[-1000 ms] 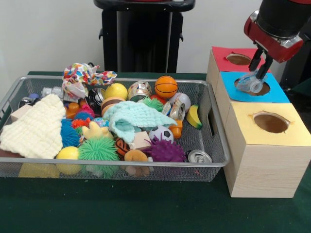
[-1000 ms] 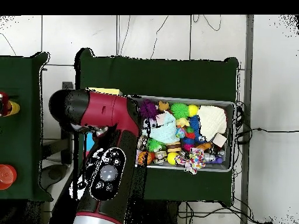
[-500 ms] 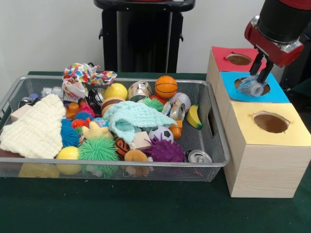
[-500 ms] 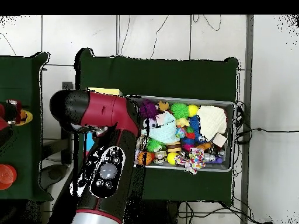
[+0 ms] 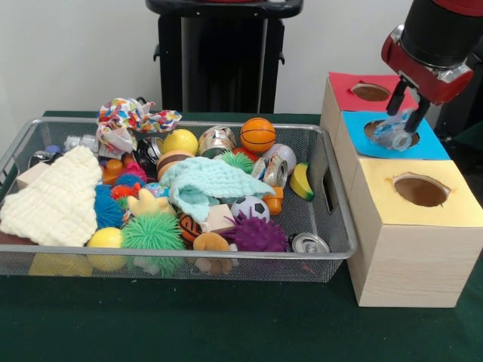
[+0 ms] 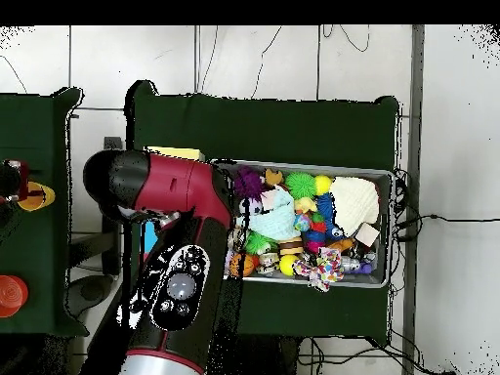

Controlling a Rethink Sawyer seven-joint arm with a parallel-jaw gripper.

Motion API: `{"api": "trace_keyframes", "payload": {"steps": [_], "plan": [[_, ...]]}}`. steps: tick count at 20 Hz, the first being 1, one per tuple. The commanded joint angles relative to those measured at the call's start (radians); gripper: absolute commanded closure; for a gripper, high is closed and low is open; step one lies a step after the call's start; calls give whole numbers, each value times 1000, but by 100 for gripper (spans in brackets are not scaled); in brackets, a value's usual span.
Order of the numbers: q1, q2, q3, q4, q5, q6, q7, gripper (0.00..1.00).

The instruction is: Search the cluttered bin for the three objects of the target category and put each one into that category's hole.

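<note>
Clamped between the fingers of the hand (image 5: 404, 123), a crushed clear bottle (image 5: 394, 133) is held directly over the blue-surround hole (image 5: 390, 134), well apart from the wire bin (image 5: 332, 219).

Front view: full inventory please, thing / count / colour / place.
Wire basket: 1, silver mesh, left on the green table.
Boxes: 3, light wood, in a row right of the basket; red-topped farthest, blue-topped in the middle, yellow-topped nearest, each with a round hole.
Crushed bottle: 1, clear, over the blue hole, between the gripper's fingers.
Cloths: cream at the basket's left, mint centre, patterned at the back.
Balls: orange basketball, yellow, soccer.
Spiky toys: green, purple.
Cans: 3, silver, one near right corner, two farther back.
Banana: 1, yellow, right side.
Gripper: black fingers on a red and black arm, top right.
</note>
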Motion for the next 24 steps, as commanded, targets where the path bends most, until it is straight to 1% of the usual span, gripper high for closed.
{"api": "trace_keyframes", "payload": {"steps": [1, 10, 13, 18, 20, 24], "plan": [[-1, 59, 37, 92, 24, -61, 261, 0], [-5, 58, 38, 88, 27, -33, 254, 0], [-9, 52, 17, 53, 7, 31, 251, 0], [-53, 17, -9, -20, -53, 122, 141, 0], [-59, 13, -11, -31, -69, 129, 107, 0], [-74, 3, -4, -7, -72, 89, 63, 0]]}}
